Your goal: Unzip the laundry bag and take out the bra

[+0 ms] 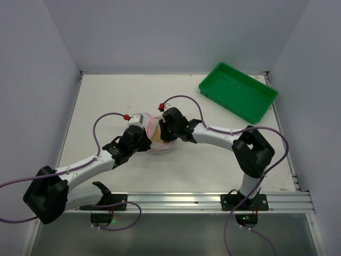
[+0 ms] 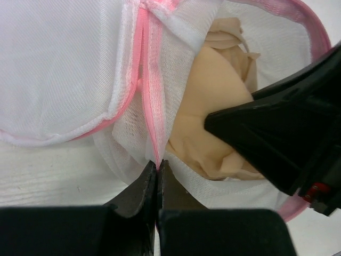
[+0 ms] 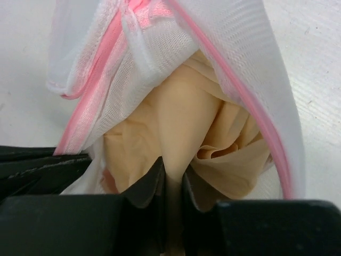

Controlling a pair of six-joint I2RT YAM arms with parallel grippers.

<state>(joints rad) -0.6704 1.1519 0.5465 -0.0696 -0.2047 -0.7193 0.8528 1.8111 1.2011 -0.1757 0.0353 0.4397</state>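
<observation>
The laundry bag (image 1: 157,143), white mesh with pink zip trim, lies mid-table between both grippers and gapes open. In the left wrist view my left gripper (image 2: 159,165) is shut on the bag's pink zip edge (image 2: 152,120), with white mesh (image 2: 58,69) spread to the left. A beige bra (image 3: 176,120) shows inside the open bag (image 3: 245,48). My right gripper (image 3: 173,178) is shut on a fold of the bra at the bag's mouth. The bra also shows in the left wrist view (image 2: 213,96), with the right gripper's black finger (image 2: 277,128) against it.
A green plastic tray (image 1: 238,90) sits at the back right of the table (image 1: 106,96), tilted over the table's edge. White walls enclose the table on three sides. Purple cables loop above both arms.
</observation>
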